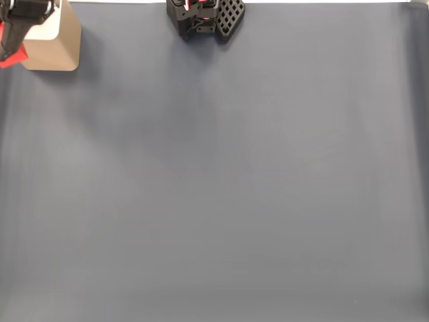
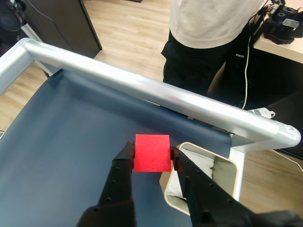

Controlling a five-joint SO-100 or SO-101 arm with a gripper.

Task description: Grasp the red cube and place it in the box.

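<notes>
There was one red cube [image 2: 152, 152], one beige box [image 2: 222, 166] and one hand [image 2: 152, 157] with two black fingers [image 2: 120, 177]. One dark blue counter [image 1: 221, 181] carried them, edged by one silver rail [image 2: 156, 92]. One person [image 2: 208, 33] stood beyond it, and one black base [image 1: 201, 17] sat at the counter's far edge.
</notes>
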